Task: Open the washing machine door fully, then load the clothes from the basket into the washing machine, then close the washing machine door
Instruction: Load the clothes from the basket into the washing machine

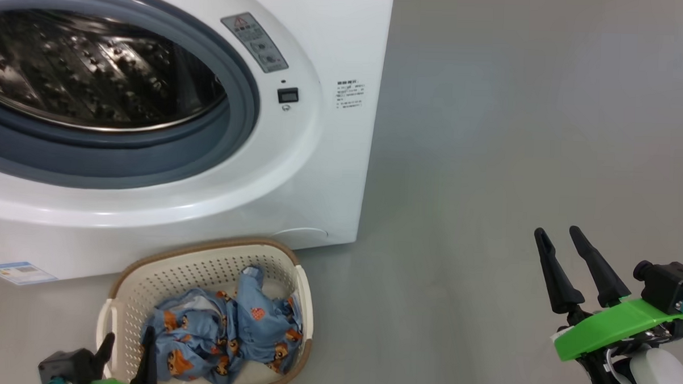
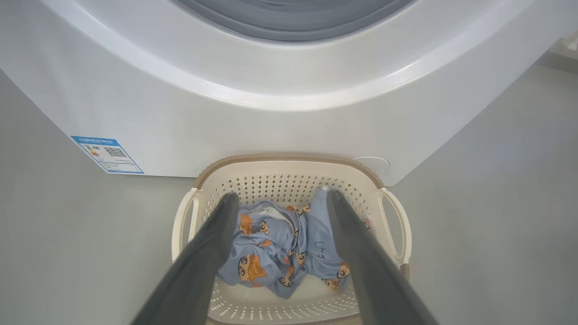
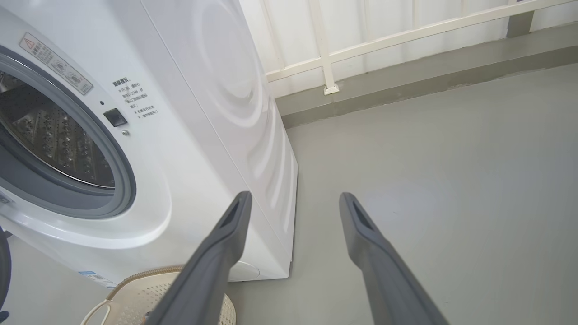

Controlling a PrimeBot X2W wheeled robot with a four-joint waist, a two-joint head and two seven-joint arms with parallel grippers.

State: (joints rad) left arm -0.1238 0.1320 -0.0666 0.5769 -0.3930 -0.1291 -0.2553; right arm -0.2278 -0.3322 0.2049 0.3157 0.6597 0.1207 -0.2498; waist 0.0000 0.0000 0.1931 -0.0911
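Grey floor (image 1: 490,163) all round, white railing (image 3: 406,36) at the back.

Left gripper (image 1: 128,349) hangs just above the near end of the basket (image 1: 203,261). Jaws spread wide, nothing held. In the left wrist view the left gripper (image 2: 282,194) frames the load. The clothes (image 2: 275,243), blue with bear print, lie bunched between and below its two fingers, apart from them.

Beyond its fingertips the basket (image 2: 289,169) sits against the foot of the washing machine (image 2: 271,113). A blue sticker (image 2: 107,154) is off to that gripper's left.

Up ahead the drum (image 1: 96,64) mouth is uncovered inside the grey gasket (image 1: 149,157). So the washing machine door reads as open; how fully, cannot tell.

Right gripper (image 1: 556,231) is well apart to the right over bare floor, wide open and empty. The washing machine (image 3: 203,113) corner is ahead-left of its fingers (image 3: 216,253).

Step in hand, judged: loading, first pick, nothing grasped yet.

Next move calls for lowering the left gripper straight into the heap and closing on a thick fold mid-pile. It should stay off the perforated wall, then lift up and forward to the drum. Risk: fabric trailing, or the light basket tipping.
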